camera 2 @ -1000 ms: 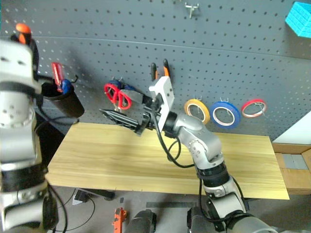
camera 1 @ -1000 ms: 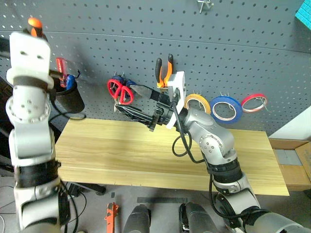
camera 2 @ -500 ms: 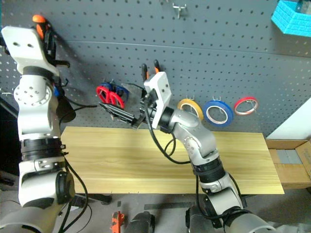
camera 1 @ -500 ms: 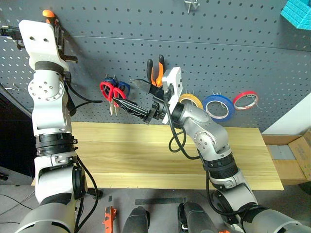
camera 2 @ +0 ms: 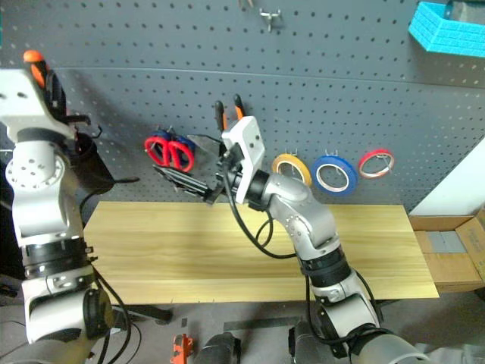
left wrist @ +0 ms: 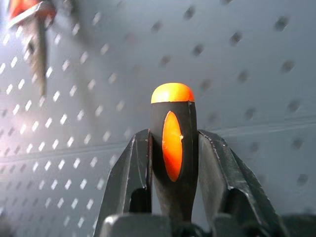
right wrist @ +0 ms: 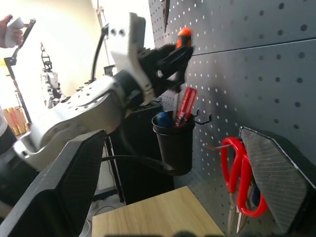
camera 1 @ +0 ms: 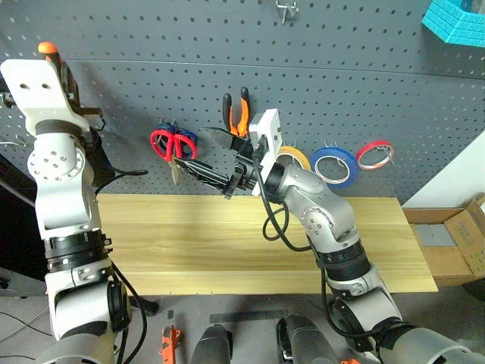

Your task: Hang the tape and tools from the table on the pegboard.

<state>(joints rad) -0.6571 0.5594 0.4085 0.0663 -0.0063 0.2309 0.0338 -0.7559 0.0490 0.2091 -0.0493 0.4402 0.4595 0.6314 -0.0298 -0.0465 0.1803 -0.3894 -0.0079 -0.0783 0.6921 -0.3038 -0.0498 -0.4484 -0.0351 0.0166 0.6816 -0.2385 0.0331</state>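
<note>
The screwdriver [left wrist: 172, 143] is kept clenched in the left claw [left wrist: 173, 163] up by the pegboard [camera 1: 364, 83], presumably for hanging, while the right claw [camera 1: 208, 173] is left released near the hung scissors [camera 1: 168, 142].

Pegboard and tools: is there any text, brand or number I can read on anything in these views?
None legible: no words, labels, numbers or signs can be read anywhere.
The pegboard, the hung tape, the pliers, the red-handled scissors and the screwdriver in the left hand show no markings.
</note>
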